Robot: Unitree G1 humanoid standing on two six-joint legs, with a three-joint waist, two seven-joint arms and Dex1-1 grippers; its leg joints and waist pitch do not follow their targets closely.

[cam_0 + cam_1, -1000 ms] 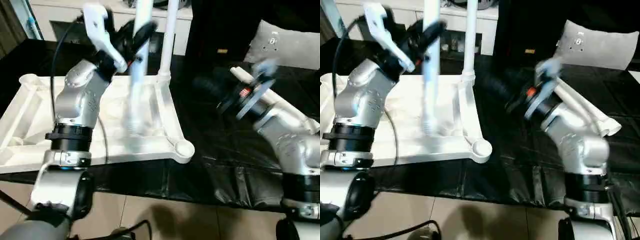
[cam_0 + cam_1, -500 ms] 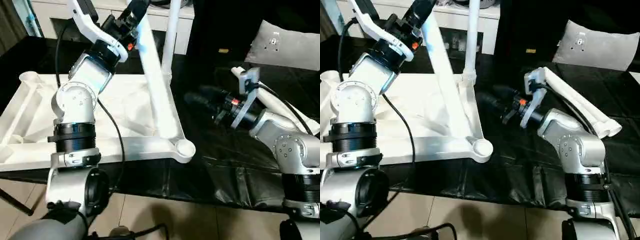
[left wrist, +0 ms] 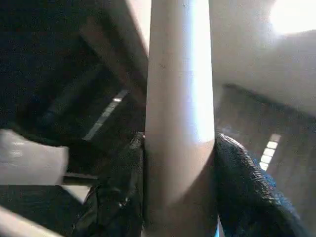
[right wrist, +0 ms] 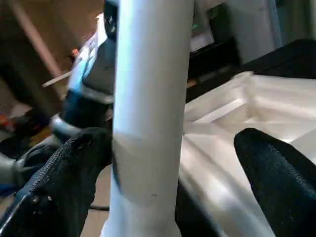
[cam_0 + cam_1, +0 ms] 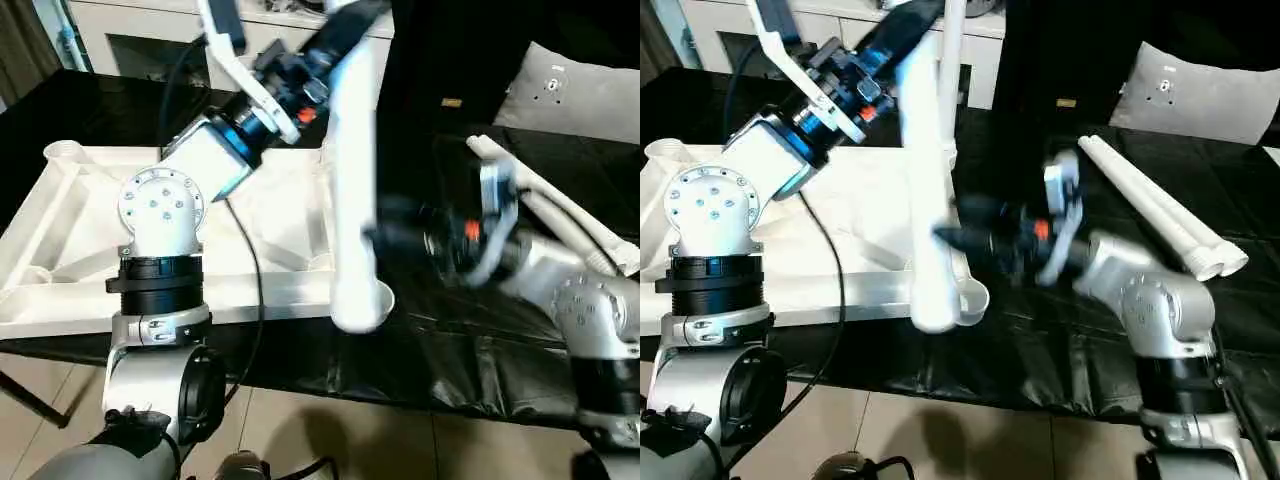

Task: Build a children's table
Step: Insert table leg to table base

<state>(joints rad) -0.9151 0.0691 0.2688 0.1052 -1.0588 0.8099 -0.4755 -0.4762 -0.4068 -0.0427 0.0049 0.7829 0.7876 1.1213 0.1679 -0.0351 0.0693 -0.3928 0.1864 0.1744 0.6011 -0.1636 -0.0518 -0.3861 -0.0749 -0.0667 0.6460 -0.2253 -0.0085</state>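
Left claw [image 5: 335, 25] clamped on upper part of 1 white leg [image 5: 352, 200], lower end hanging well above and on robot's side of near-right corner socket [image 5: 970, 298] of upturned table top [image 5: 60, 250] on black worktop [image 5: 470, 360]; right claw [image 4: 163, 163] wide open, fingers [image 4: 276, 173] either side of that leg, not gripping. Another leg [image 5: 950, 70] upright at far-right corner, 2 spare legs [image 5: 1160, 215] lying on worktop to right. Risks judged: tilted leg could miss or jam at socket rim; right claw, if closed off-centre, could knock leg aside or twist it in left grip.
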